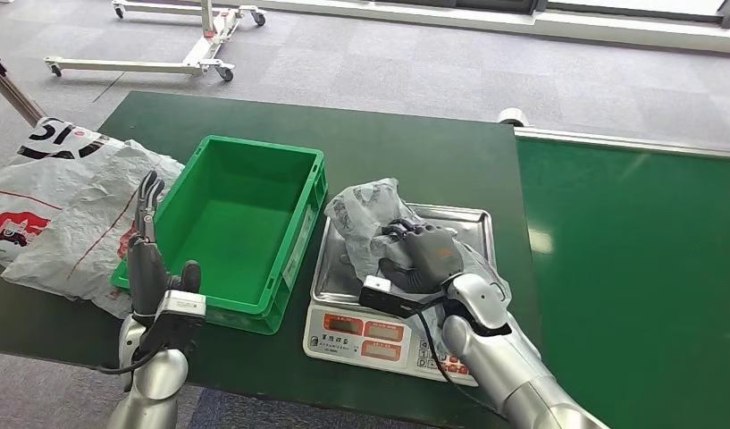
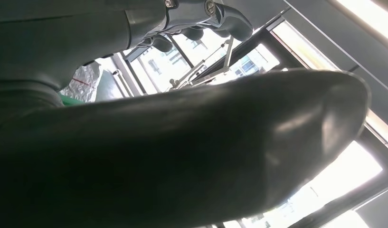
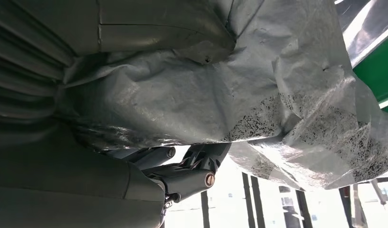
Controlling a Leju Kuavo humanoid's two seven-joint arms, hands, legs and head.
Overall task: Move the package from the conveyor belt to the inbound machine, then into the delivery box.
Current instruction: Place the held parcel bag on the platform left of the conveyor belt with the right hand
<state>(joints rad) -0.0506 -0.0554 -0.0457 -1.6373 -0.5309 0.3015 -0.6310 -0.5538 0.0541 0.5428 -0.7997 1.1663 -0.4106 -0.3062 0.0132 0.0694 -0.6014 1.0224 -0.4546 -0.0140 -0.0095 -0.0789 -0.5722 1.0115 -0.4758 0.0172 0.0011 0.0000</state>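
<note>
Green table on grey carpet, conveyor belt adjoining at right; one green box, one scale, one white sack. One grey package on scale tray, clasped by right hand, fingers probably curled around it. Left hand upright beside box, fingers straight, grasping nothing.

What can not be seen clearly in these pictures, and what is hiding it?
- Head view: the digits on the silver scale's front displays are too small to read.
- Head view: the right hand covers part of the crumpled grey plastic package, so the grip underneath is hidden.
- Left wrist view: the left hand blocks most of the scene, dark and blurred.
- Right wrist view: the package's black print is unreadable.
</note>
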